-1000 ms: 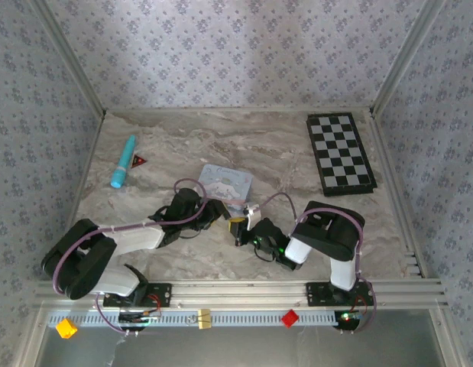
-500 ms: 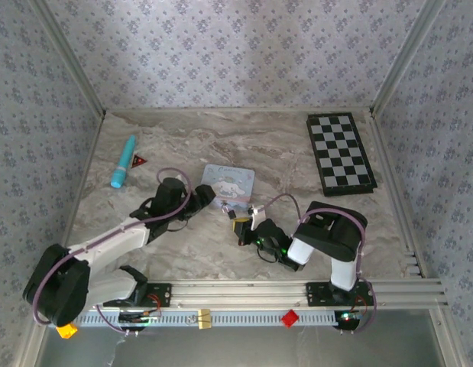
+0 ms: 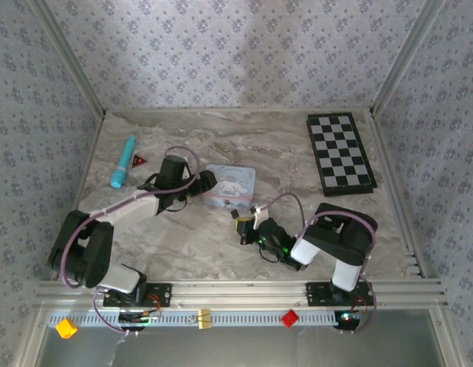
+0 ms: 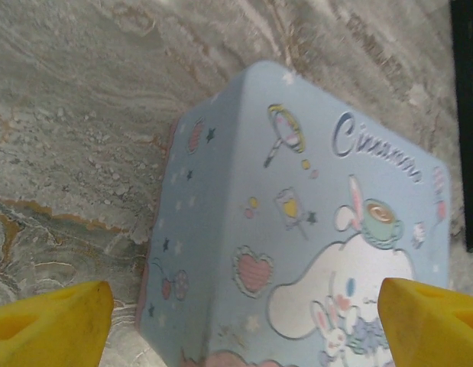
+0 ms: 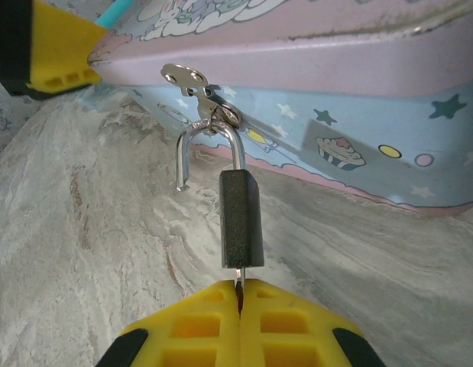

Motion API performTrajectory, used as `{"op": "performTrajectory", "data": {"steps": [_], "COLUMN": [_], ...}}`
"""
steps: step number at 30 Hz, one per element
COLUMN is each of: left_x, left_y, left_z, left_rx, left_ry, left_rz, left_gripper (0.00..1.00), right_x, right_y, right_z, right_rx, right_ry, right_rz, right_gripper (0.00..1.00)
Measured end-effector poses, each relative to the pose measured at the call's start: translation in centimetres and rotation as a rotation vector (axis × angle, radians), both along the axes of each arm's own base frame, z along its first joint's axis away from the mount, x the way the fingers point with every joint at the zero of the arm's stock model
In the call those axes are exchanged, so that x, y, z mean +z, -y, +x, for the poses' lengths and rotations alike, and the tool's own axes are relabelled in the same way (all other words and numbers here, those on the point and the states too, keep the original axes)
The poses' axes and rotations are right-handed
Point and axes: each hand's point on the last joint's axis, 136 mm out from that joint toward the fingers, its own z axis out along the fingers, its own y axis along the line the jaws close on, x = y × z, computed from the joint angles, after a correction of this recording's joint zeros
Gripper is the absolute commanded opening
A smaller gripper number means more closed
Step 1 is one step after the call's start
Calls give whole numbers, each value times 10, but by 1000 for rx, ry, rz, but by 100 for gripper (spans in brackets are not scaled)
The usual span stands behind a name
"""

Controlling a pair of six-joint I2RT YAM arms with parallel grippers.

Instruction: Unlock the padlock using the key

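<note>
The padlock point(image 5: 242, 218) hangs by its shackle point(image 5: 211, 138) from the little metal hasp point(image 5: 192, 80) on the front wall of the pale blue cartoon tin point(image 5: 358, 122), just above the marble table point(image 5: 83, 229), with its black body pointing straight at my right wrist camera. My right pincer point(image 5: 240, 298) is squeezed closed on the key point(image 5: 238, 277). Only a sliver of blade shows between the yellow pads and the bottom of the lock body. One leg of the shackle stands free of the body, so I judge the lock is sprung or very nearly so. I expect the padlock to be small, rigid and dense for its size, with a matte body that grips well and a polished shackle that is slick. It dangles loosely, so it will swing and twist away from any turning force rather than resist it. The body's flat sides are the place to pinch it, not the shackle. The key is thin and easy to cock sideways, so I would keep the wrist in line with the lock. My left pincer point(image 4: 244, 310) is spread wide over the tin's lid, gripping nothing. The tin looks light and thin-walled, likely to slide if pulled.
</note>
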Motion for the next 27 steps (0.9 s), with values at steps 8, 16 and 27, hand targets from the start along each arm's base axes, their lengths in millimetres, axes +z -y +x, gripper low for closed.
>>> {"op": "performTrajectory", "data": {"steps": [8,16,27], "left_x": [-22,-21,-24], "left_y": [38,71,82], "left_z": [-18,-30,-36], "left_rx": [-108,-150,-144], "left_ry": [-49,-47,-58], "left_rz": [16,5,-4], "left_gripper": [85,84,84], "right_x": [-1,-4,-3], "right_y": [19,36,61], "right_z": [9,15,21], "right_rx": [-59,-112,-187], "right_ry": [-31,-60,-101], "right_rz": [-7,-21,8], "right_gripper": [0,0,17]}}
